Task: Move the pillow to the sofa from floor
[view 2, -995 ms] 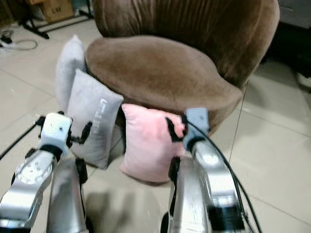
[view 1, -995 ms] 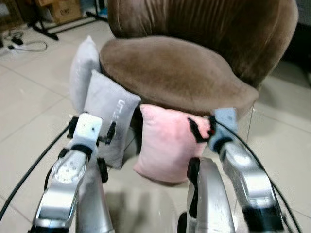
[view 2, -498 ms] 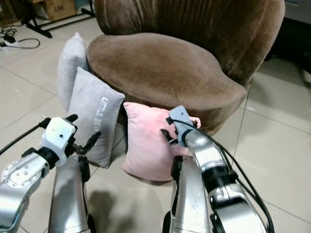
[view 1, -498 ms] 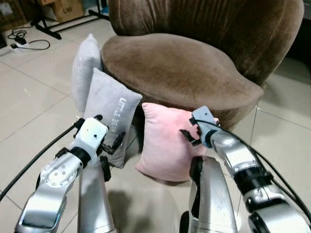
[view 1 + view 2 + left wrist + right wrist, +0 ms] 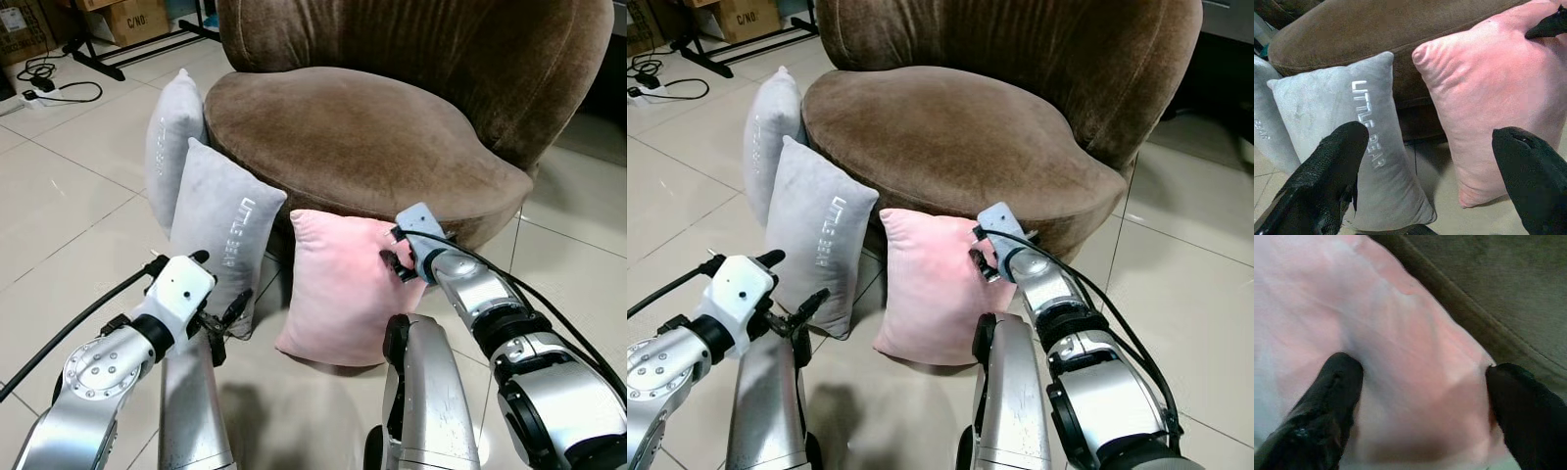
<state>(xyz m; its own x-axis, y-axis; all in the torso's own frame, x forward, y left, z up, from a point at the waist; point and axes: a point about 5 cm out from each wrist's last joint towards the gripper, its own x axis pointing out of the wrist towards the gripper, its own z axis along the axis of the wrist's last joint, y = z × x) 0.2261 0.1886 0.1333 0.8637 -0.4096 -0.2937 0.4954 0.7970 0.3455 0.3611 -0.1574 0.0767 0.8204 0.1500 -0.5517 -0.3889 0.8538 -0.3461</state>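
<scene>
1. Now my right gripper (image 5: 1418, 396) is at the upper right corner of the soft pink square pillow (image 5: 343, 289); its fingers are spread, one fingertip (image 5: 1342, 377) pressing into the fabric and the other at the corner's edge, not yet closed on it.
2. My left gripper (image 5: 1430, 186) hovers low with its fingers wide apart, facing the gap between the pink pillow and the grey lettered pillow (image 5: 220, 230).
3. By my reckoning the task is barely begun: the pink pillow stands on the pale tiled floor (image 5: 69, 186), leaning against the front of the brown plush sofa (image 5: 950, 127); gripping, lifting and placing all remain.
4. A second grey pillow (image 5: 171, 132) stands behind the lettered one, crowding my left side.
5. The pillow leans in front of the sofa's seat rim, so I judge it can rise without first coming outward; the seat above looks bare and roomy.
</scene>
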